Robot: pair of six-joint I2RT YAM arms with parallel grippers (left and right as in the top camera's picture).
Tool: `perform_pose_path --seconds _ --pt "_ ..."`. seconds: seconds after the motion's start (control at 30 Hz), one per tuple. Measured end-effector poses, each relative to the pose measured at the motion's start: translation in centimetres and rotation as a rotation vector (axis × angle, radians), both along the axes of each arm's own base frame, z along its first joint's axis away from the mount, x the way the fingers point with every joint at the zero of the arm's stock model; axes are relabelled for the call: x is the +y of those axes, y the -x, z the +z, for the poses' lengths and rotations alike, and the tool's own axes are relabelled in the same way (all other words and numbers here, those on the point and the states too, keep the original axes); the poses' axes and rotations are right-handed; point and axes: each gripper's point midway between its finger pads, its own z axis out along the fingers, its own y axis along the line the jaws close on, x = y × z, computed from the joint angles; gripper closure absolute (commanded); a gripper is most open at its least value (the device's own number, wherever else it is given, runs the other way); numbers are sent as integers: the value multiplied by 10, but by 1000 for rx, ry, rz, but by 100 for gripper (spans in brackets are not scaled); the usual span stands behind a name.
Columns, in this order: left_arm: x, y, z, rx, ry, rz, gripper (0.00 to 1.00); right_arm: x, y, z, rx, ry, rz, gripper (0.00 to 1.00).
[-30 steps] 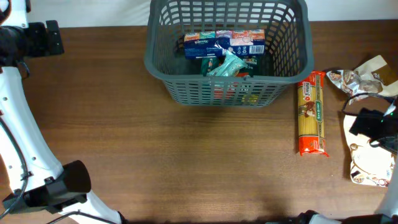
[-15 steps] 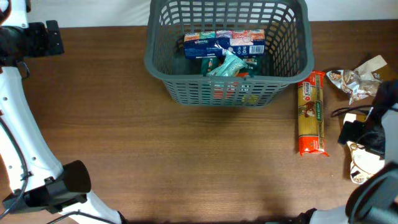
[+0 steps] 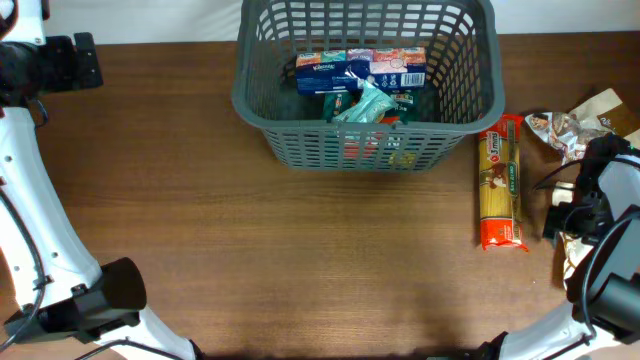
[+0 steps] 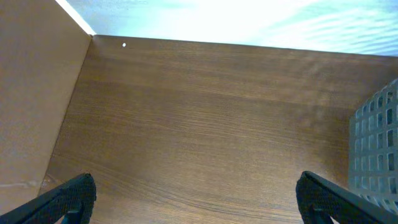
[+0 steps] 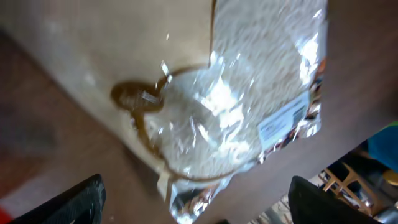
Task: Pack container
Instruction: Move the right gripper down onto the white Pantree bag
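Note:
The container (image 3: 250,105), a dark grey slotted basket, stands at the back centre of the table and shows at the right edge of the left wrist view (image 4: 379,143). Inside lie tissue packs (image 3: 360,68) and a teal packet (image 3: 362,104). My right gripper (image 5: 199,208) hangs open over a clear bag of rice (image 5: 236,106), its fingertips either side of the bag's lower end, touching nothing I can see. In the overhead view the right arm (image 3: 600,200) covers most of that bag (image 3: 572,262). My left gripper (image 4: 196,205) is open over bare wood at the far left.
A long spaghetti packet (image 3: 501,180) lies right of the basket. A crumpled silver packet (image 3: 562,130) sits at the far right, behind the right arm. The left arm's base (image 3: 100,295) stands at the front left corner.
The right arm has swung in over the rice bag and now hides most of it from above. The left arm and the basket have not moved.

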Motion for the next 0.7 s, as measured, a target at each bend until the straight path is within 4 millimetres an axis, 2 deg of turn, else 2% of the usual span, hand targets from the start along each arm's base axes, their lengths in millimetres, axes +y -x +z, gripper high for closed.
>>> perform_pose_path --seconds 0.6,0.7 --pt "0 0 0 0 0 0 1 -2 -2 -27 47 -29 26 11" --pt "0 0 0 0 0 0 1 -3 -3 -29 51 -28 31 16"
